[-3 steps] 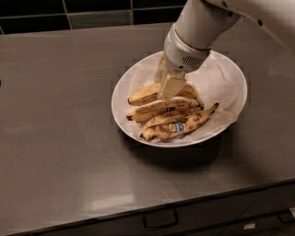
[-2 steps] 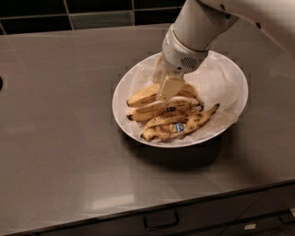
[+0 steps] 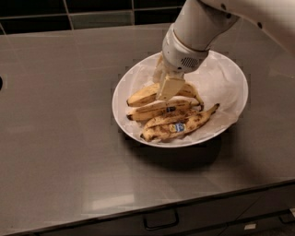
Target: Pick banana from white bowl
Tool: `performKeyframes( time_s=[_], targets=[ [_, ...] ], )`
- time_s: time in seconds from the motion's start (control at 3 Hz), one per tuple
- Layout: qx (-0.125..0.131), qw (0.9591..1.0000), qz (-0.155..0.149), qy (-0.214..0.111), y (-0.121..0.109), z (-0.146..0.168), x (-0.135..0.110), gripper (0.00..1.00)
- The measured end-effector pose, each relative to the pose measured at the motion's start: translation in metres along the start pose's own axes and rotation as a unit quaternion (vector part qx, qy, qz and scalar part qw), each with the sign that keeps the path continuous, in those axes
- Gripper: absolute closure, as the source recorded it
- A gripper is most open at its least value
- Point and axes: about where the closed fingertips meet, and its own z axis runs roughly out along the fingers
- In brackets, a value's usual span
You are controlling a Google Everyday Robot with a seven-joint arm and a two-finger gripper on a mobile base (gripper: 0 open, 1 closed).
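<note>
The white bowl (image 3: 230, 73) sits on the dark counter, right of centre, lined with crumpled white paper. Several ripe, brown-spotted bananas (image 3: 177, 126) lie in its left and front part; two carry blue stickers. My gripper (image 3: 166, 90) reaches down into the bowl from the upper right and rests at the topmost banana (image 3: 143, 96) of the pile, near its middle. The white arm hides the back of the pile and part of the bowl's far rim.
The dark grey counter (image 3: 60, 138) stretches to the left and front of the bowl. A black tiled wall (image 3: 92, 7) runs along the back. Drawer fronts with a handle (image 3: 160, 221) lie below the counter's front edge.
</note>
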Motion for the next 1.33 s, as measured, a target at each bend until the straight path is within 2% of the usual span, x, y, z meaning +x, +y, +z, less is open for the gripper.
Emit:
performKeyframes(
  time_s=[0.67, 1.33],
  targets=[
    [0.013, 0.9999, -0.003, 0.002, -0.0013, -0.0046, 0.0039, 1.00],
    [0.014, 0.9999, -0.003, 0.002, 0.0003, 0.0007, 0.0053, 1.00]
  ],
)
